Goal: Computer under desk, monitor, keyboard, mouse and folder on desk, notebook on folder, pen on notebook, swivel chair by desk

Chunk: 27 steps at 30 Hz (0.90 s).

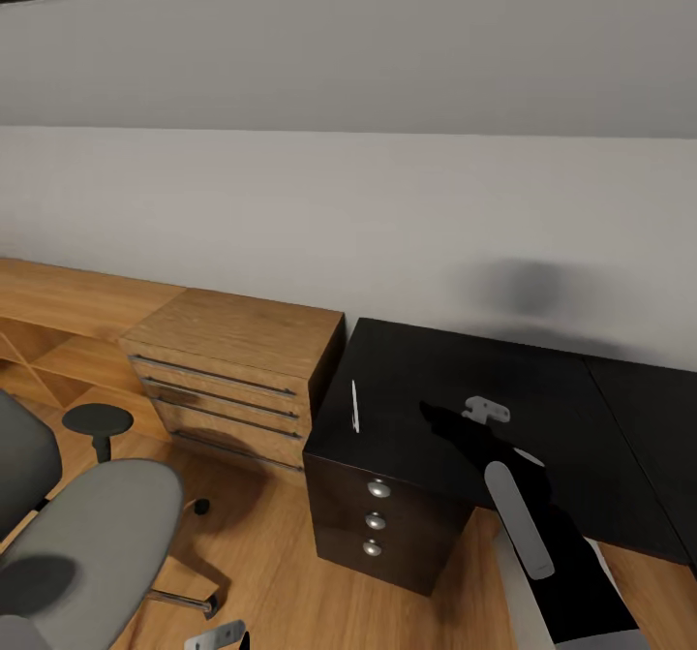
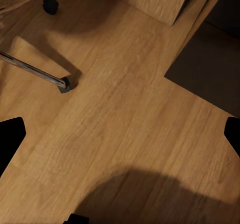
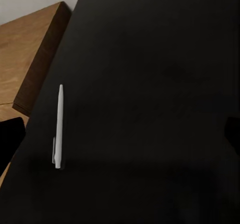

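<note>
The right gripper (image 1: 481, 408) hovered open and empty above the desk (image 1: 542, 417). Just ahead lay the pen (image 3: 58, 127), flat near the desk's edge: likely light, rigid, slippery, best pinched mid-shaft.

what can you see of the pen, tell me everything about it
The pen is a thin white-silver stick, smooth and plastic-looking, with a small clip beside one end. It lies flat on the glossy black top of the desk, near the edge of the desk that faces the light-wood dresser, roughly parallel to that edge. Nothing but the desk top touches it. The right gripper hovers over the desk beside it, apart from it, jaws spread and holding nothing.
</note>
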Tool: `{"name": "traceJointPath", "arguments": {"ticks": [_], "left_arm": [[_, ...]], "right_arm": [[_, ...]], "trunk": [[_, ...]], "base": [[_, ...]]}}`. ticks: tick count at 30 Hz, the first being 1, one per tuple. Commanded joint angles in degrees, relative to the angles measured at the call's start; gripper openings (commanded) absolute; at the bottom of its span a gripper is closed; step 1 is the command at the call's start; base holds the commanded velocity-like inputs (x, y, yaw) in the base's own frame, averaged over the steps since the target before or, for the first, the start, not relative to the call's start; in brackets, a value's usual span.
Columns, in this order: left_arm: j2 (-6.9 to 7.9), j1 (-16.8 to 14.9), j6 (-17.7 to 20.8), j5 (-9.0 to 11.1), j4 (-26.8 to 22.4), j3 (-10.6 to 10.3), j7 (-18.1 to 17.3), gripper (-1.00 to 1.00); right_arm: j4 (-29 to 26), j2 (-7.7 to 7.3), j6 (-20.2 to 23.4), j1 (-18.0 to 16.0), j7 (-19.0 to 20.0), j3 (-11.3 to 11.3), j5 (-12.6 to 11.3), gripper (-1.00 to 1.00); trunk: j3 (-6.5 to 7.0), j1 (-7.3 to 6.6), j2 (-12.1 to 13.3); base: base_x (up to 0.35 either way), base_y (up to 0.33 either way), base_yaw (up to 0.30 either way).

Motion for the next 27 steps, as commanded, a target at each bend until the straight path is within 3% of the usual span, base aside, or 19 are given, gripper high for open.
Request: {"name": "traceJointPath", "arguments": {"ticks": [1, 4, 27], "left_arm": [[-0.01, -0.09, -0.16, -0.22, -0.12, -0.14, 0.39, 1.00], [-0.01, -0.09, -0.16, -0.23, -0.12, -0.14, 0.41, 1.00], [0.32, -0.09, -0.69, -0.33, -0.73, -0.05, 0.87, 1.00]], "right_arm": [[-0.09, -0.07, 0.10, -0.05, -0.58, 0.13, -0.59, 1.00], [-0.11, -0.14, 0.10, -0.05, -0.58, 0.13, -0.56, 1.00], [-0.20, -0.12, 0.10, -0.05, -0.48, 0.13, -0.79, 1.00]], "trunk": [[-0.06, 0.00, -0.04], [-0.06, 0.00, -0.04], [4.07, -5.05, 9.18]], "base": [[0.000, 0.000, 0.002], [0.000, 0.000, 0.001], [0.000, 0.000, 0.000]]}}
